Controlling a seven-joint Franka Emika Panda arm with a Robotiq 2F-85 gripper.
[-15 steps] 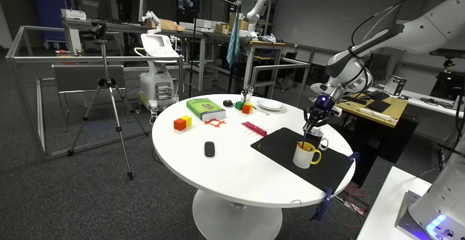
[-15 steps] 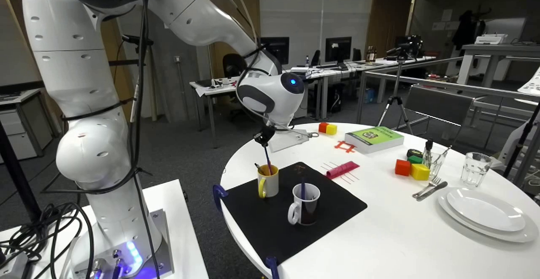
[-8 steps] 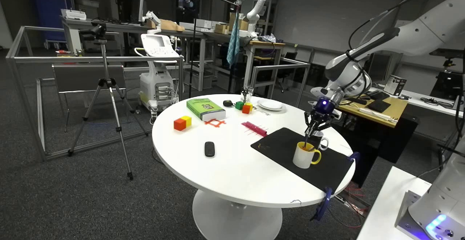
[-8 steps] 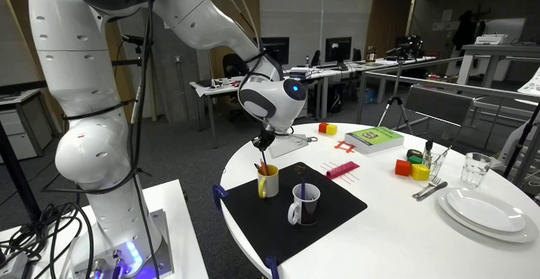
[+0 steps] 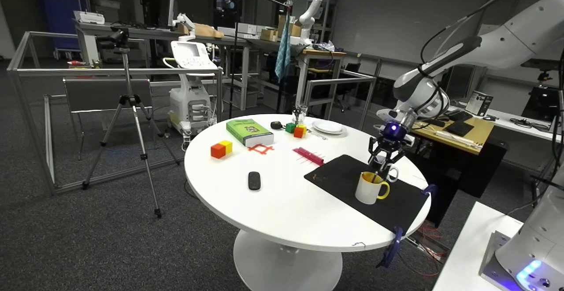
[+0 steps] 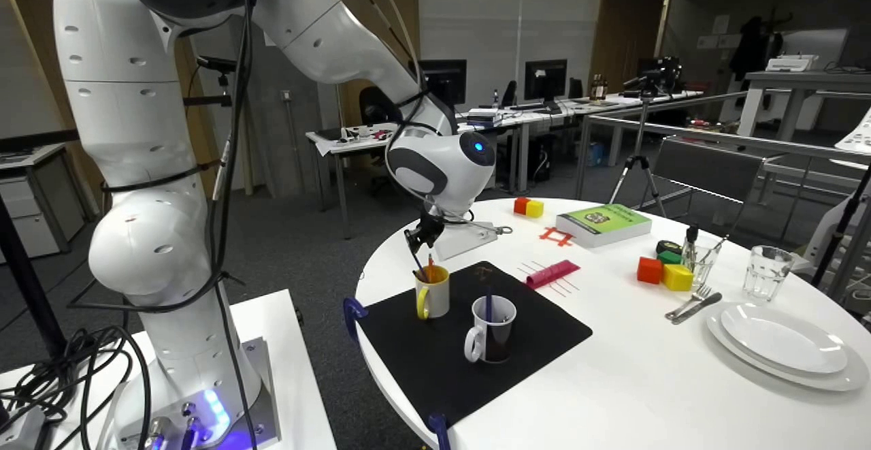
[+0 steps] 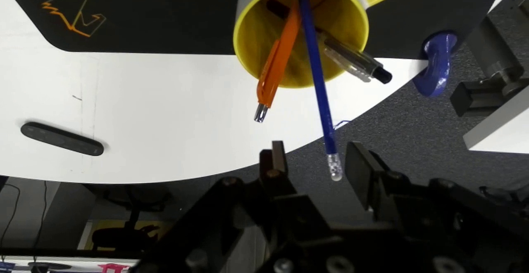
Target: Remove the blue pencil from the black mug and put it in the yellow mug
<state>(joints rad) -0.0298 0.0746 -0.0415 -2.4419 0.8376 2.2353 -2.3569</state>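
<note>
In the yellow mug (image 7: 257, 37) leans the blue pencil (image 7: 318, 79), its silvery end between widely parted fingers (image 7: 358, 169), so the transfer looks done and only backing away seems left, though a dark blue stick (image 6: 488, 306) stands in the black mug (image 6: 499, 344)!

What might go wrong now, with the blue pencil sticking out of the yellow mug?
The top of the blue pencil shows between the parted jaws of the gripper, so a crooked pull away might flick it or tip the yellow mug. The orange pen and clear pen stick out of that mug too, so a bump might knock one loose.
</note>
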